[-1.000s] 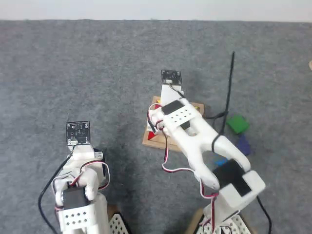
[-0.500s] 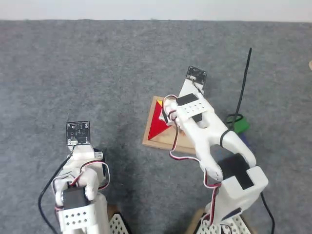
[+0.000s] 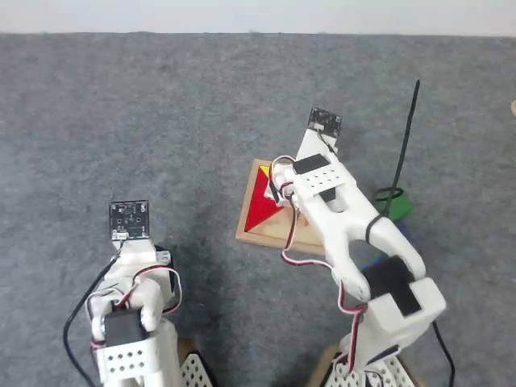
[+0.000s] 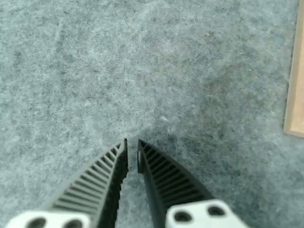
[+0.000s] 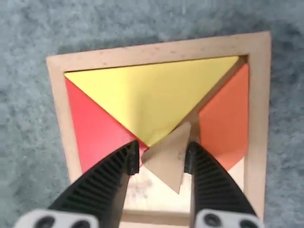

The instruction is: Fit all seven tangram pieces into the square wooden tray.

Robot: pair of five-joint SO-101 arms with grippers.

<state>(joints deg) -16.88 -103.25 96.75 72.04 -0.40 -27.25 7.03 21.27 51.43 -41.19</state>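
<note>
The square wooden tray (image 5: 156, 47) lies under my right gripper (image 5: 161, 156), which holds a small wood-coloured piece above the tray. In the tray a large yellow triangle (image 5: 147, 95) points at the gripper, with a red triangle (image 5: 92, 128) on one side and an orange piece (image 5: 228, 123) on the other. From above, the right arm (image 3: 322, 193) covers most of the tray (image 3: 258, 235), leaving the red triangle (image 3: 260, 208) showing. A green piece (image 3: 397, 203) and a blue piece (image 3: 369, 264) lie on the carpet to the tray's right. My left gripper (image 4: 132, 143) is shut over bare carpet.
Grey carpet (image 3: 145, 113) covers the whole table. A black cable (image 3: 407, 137) runs along the right side, past the green piece. The tray's edge (image 4: 295, 95) shows at the side of the left wrist view. The left arm (image 3: 129, 290) stays at the near left.
My right arm has swung to the right over the tray, uncovering the red triangle, with little motion in the last half second. The left arm has stayed still.
</note>
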